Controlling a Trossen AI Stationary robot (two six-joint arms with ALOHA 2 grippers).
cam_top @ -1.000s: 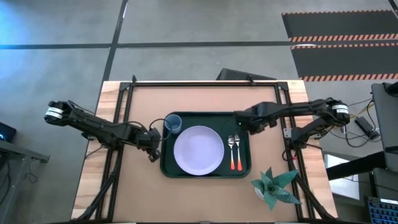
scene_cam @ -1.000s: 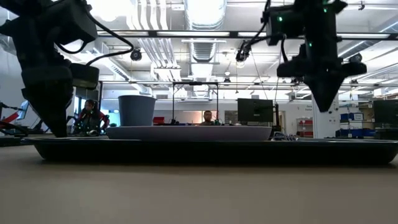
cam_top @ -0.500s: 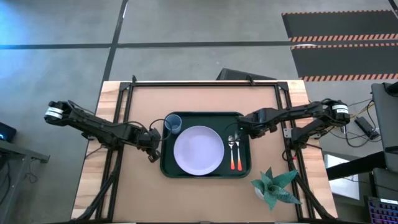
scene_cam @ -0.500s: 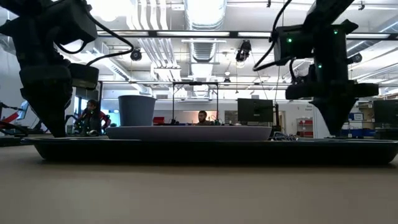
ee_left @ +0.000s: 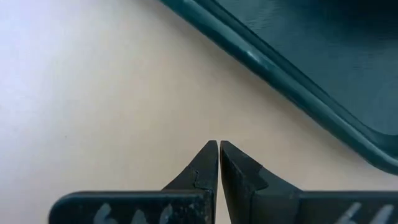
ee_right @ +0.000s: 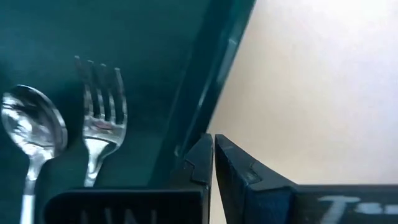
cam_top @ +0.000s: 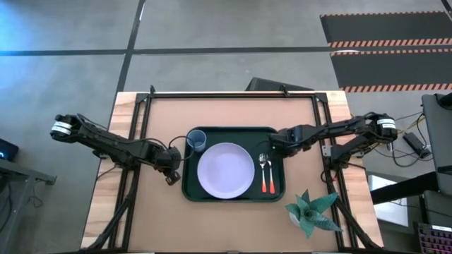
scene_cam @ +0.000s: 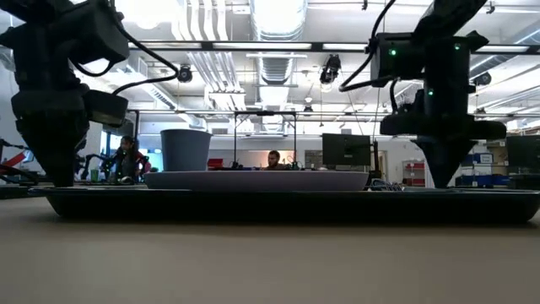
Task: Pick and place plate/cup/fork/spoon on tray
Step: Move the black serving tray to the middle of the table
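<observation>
The dark green tray (cam_top: 233,130) lies mid-table. On it are the pale plate (cam_top: 225,171), the blue cup (cam_top: 196,140) in the far left corner, and the spoon (cam_top: 263,169) and the fork (cam_top: 269,173) side by side at the right, handles toward the near edge. My left gripper (cam_top: 170,169) is shut and low over the table just outside the tray's left rim (ee_left: 292,81). My right gripper (cam_top: 273,144) is shut and points down, low over the tray's right rim (ee_right: 211,81). The spoon (ee_right: 31,134) and the fork (ee_right: 102,118) lie beside it.
A green potted plant (cam_top: 311,212) stands near the table's near right corner. Bare tabletop lies left and right of the tray. A dark frame (cam_top: 233,93) runs along the far edge. People sit far off in the room behind (scene_cam: 274,159).
My right gripper has come down from well above the tray to just over its right rim, staying shut. My left gripper has shifted a little toward the table's left edge, away from the tray. The things on the tray have kept still.
</observation>
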